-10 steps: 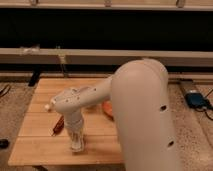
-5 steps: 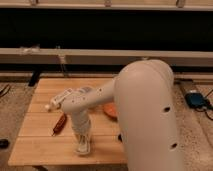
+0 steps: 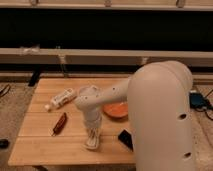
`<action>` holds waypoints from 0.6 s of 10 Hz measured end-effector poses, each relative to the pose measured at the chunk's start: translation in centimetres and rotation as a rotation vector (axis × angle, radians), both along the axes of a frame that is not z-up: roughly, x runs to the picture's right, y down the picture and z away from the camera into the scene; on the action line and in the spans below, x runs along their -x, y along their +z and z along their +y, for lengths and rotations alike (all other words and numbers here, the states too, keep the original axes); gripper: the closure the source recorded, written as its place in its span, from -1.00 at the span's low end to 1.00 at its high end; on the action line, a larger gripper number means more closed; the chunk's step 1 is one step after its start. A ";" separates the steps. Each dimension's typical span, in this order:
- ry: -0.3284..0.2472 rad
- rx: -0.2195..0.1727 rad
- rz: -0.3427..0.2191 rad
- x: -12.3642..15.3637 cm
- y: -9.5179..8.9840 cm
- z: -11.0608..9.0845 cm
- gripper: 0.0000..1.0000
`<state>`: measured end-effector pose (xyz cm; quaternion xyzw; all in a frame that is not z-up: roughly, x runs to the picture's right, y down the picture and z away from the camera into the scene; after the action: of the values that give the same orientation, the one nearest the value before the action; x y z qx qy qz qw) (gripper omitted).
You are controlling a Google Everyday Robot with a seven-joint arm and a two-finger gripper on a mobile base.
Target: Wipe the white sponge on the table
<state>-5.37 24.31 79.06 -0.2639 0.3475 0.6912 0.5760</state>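
In the single camera view, my arm reaches from the large white body on the right toward the left over the table [image 3: 40, 150], then bends at the wrist and points straight down. My pincer [image 3: 92, 137] stands upright near the front edge of the table, a little left of the middle. Its fingers are partly closed, with a gap between them, and as far as I can judge they pinch the white sponge [image 3: 91, 145] by its top.

The sponge is directly under the pincer, not to any side of it, and its lower face seems to touch the planks. Only a small pale block shows below the fingers, so I cannot tell its long axis with certainty.

To the right, near the sponge but apart from it, lies the black bar [image 3: 126, 139]. Behind and to the right sits the orange bowl [image 3: 116, 111], partly hidden by my forearm. To the left lies a brown-red object [image 3: 60, 123], and farther back on the left the white tube [image 3: 62, 98].

For the wiping, I think the important thing is this vertical relation — the sponge below, the pincer above, pressing down. The free boards lie mostly to the left and along the front, so a stroke there seems safest; a stroke to the right could push the black bar.
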 end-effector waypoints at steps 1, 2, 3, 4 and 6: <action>0.024 -0.010 0.017 -0.7 0.4 -0.5 0.66; 0.040 -0.018 0.022 -0.9 0.8 -0.9 0.66; 0.048 -0.026 0.019 -0.8 1.0 -1.2 0.66; 0.050 -0.033 0.013 -0.6 1.3 -1.5 0.66; 0.047 -0.043 -0.011 0.0 1.9 -2.1 0.66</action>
<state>-5.37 22.19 80.94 -0.2634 0.3227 0.7105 0.5671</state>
